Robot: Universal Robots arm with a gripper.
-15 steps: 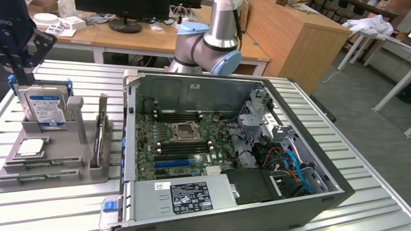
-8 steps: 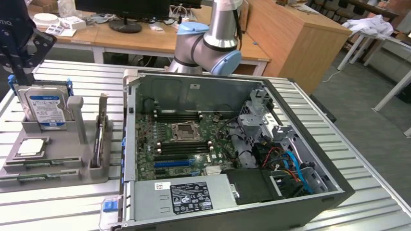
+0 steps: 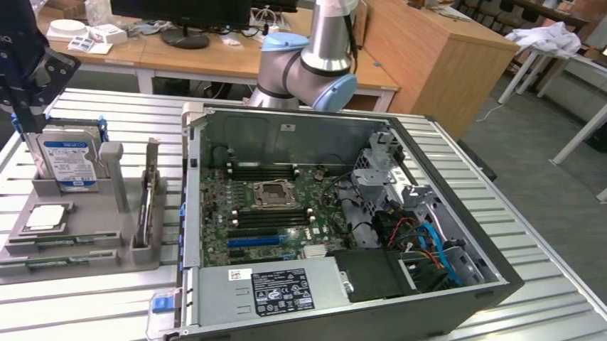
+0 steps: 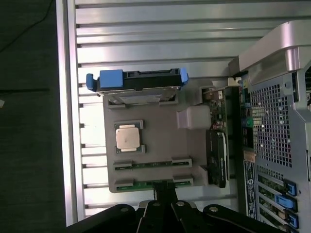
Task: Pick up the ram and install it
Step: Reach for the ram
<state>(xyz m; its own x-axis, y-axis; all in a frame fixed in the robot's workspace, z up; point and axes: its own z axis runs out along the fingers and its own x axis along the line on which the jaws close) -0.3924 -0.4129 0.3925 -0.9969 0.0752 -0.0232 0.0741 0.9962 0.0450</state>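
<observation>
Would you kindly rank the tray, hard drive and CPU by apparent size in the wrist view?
1. tray
2. hard drive, standing on edge, so it likely sits nearer the camera and looks larger
3. CPU

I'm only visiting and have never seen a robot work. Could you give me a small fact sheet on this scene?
Setting: open computer case on a slatted metal table
Holder: gray tray beside the case, on the exterior view's left
In the tray: hard drive, CPU, expansion card, two ram sticks
Gripper: above the tray's ram end
Ram status: lying in the tray, not installed
</observation>
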